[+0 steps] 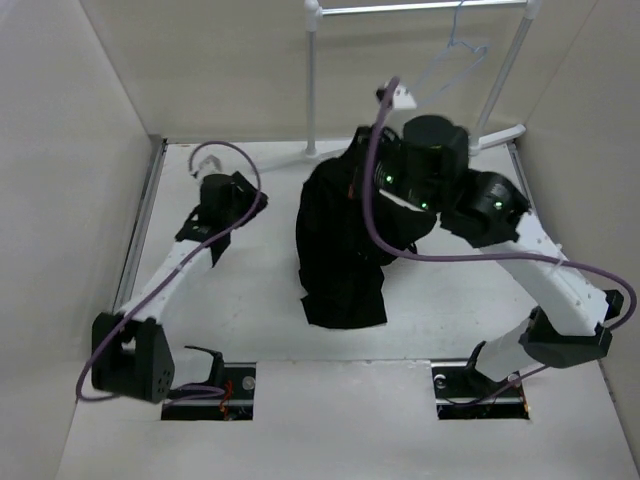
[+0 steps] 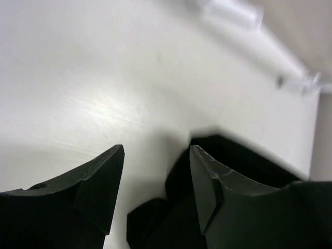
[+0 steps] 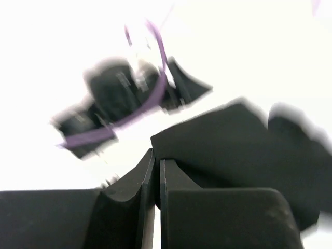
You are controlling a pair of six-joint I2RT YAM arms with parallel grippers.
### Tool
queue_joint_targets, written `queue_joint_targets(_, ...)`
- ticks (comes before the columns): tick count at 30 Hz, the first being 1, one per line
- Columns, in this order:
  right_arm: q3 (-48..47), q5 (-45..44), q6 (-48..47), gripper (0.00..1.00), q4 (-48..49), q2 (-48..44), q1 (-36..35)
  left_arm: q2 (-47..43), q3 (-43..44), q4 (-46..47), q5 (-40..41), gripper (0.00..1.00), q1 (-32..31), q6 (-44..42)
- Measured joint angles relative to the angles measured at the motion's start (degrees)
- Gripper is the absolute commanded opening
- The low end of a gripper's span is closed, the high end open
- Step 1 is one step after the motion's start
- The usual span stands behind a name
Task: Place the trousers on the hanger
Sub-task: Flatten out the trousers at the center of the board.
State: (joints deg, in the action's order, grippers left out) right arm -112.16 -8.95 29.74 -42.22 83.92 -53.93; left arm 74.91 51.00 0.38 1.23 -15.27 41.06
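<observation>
Overall: white table [image 1: 250, 300] w/ pale walls, 2 arms at near edge, dark cloth hanging over mid-table, rack at back.
trousers [image 1: 340, 250]: black, held up by the right gripper, hanging over the table, approx center, a bit right of middle. Not on hanger. Far end of cloth runs under the right arm's wrist.
hanger [image 1: 455, 55]: thin pale wire, hooked on rack's top bar, back right. Hangs tilted, bare, apart from trousers.
rack [image 1: 312, 80]: white tube frame standing at back of table.
left gripper [image 2: 156, 150]: fingers apart, nothing held between them, table and a bit of the trousers showing in the gap. Low over table. Trousers hang just past the right-hand finger in wrist view; contact unclear.
left arm [image 1: 180, 265]: stretched fwd on left side, wrist left of the trousers, clear of cloth in top view.
right gripper [image 3: 155, 166]: fingers together, only a hairline slit btwn them. Tips sit at edge of trousers, cloth pinched between them. Lost against the black trousers in top view.
right arm [image 1: 560, 290]: bent in from right, wrist over far end of cloth.
cable [image 1: 470, 258]: purple, loops along both arms.
right wrist view: blurred; left arm shows beyond as dark smear w/ purple cable.
</observation>
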Motion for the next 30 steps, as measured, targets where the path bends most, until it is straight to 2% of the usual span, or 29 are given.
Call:
queue_joint_targets(2, -20.6, -2.9, -4.8, 0.07, -3.0, 5.4, -3.9, -6.8, 0.9, -3.0, 2.4, 0.53, 5.2, 0.5)
queue_joint_targets(4, -30.5, -5.0, -7.9, 0.07, -3.5, 6.6, -6.8, -11.2, 2.7, -5.7, 4.3, 0.53, 9.5, 0.8)
queue_joint_targets(6, -32.3, -7.6, -10.9, 0.08, -3.4, 1.4, -10.1, -14.1, 5.7, -8.8, 5.4, 0.55, 13.2, 0.9)
queue_joint_targets(8, -23.6, -9.5, -11.6, 0.08, -0.7, -6.9, -11.1, -15.3, 7.4, -10.5, 5.7, 0.58, 14.7, 0.8)
queue_joint_targets(9, -10.6, -11.3, -10.8, 0.08, 3.4, -16.1, -10.8, -16.0, 8.3, -11.6, 5.7, 0.59, 15.1, 0.7)
queue_joint_targets(10, -1.9, -12.4, -10.2, 0.07, 5.3, -21.8, -10.4, -16.3, 8.5, -12.0, 5.6, 0.60, 15.1, 0.5)
queue_joint_targets(11, 11.1, -14.3, -7.9, 0.07, 5.2, -30.9, -8.6, -16.7, 8.7, -13.1, 5.4, 0.62, 14.9, 0.2)
queue_joint_targets(12, 14.3, -14.7, -7.1, 0.07, 5.2, -33.1, -7.6, -16.8, 8.7, -14.8, 4.9, 0.62, 14.1, -0.1)
queue_joint_targets(13, 22.8, -14.7, -4.5, 0.07, 5.6, -37.4, -4.2, -16.8, 8.0, -16.5, 4.5, 0.63, 13.0, -0.9)
queue_joint_targets(15, 43.4, -14.2, 2.6, 0.11, 2.1, -44.8, 9.7, -16.9, 5.0, -19.8, 3.5, 0.65, 10.7, -2.1)
queue_joint_targets(16, 46.0, -14.1, 3.7, 0.11, 0.5, -45.0, 11.9, -16.9, 3.3, -21.3, 3.2, 0.65, 9.6, -2.5)
queue_joint_targets(17, 52.7, -11.2, 6.6, 0.12, 0.0, -45.7, 21.0, -16.9, 1.0, -22.0, 3.3, 0.65, 7.6, -2.8)
queue_joint_targets(20, 60.8, -7.4, 10.6, 0.12, -3.2, -45.7, 36.7, -16.6, -4.5, -25.6, 2.6, 0.64, 0.9, -2.9)
queue_joint_targets(21, 62.7, -4.1, 11.8, 0.13, -3.6, -46.1, 42.7, -16.2, -6.2, -27.1, 2.3, 0.64, -3.2, -2.9)
queue_joint_targets(23, 64.2, 0.0, 12.9, 0.17, -2.5, -46.6, 49.4, -15.8, -8.1, -29.7, 1.6, 0.60, -10.3, -2.9)
queue_joint_targets(25, 64.7, 2.1, 13.4, 0.19, -0.7, -46.8, 52.2, -15.9, -8.5, -31.1, 1.7, 0.60, -14.9, -2.6)
queue_joint_targets(28, 65.0, 2.8, 13.2, 0.16, 1.2, -46.2, 52.3, -17.0, -9.6, -31.8, 3.3, 0.66, -20.5, -1.8)
queue_joint_targets(30, 64.8, 2.8, 13.0, 0.16, 2.5, -45.0, 51.8, -18.6, -11.4, -31.7, 3.7, 0.64, -24.7, -0.5)
